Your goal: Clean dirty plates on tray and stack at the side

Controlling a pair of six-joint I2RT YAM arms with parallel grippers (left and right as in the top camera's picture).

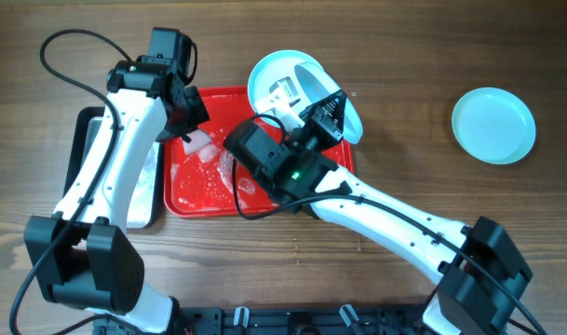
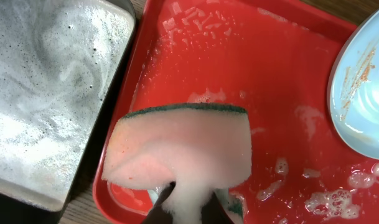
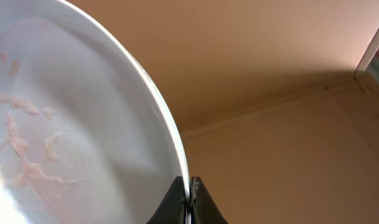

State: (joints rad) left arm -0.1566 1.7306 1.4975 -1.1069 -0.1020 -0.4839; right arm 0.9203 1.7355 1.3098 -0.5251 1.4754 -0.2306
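Overhead: your right end effector (image 1: 328,110) pinches the tilted plate (image 1: 274,76) over the tray's (image 1: 209,194) far right corner. Left wrist: the left end effector (image 2: 183,202) squeezes a soft sponge (image 2: 183,146). Right wrist: only the thin rim is held; it's stiff and probably slippery.

Plain wooden table (image 1: 404,74) all round. On its left side sits a black-rimmed metal tray (image 1: 75,149), filled with grey, swirling soapy water (image 2: 46,87). Just right of it there's a sponge (image 2: 183,149), pale and foam-soaked, with a dark green scouring layer along its top edge. Blobs of suds (image 2: 329,202) lie further right.
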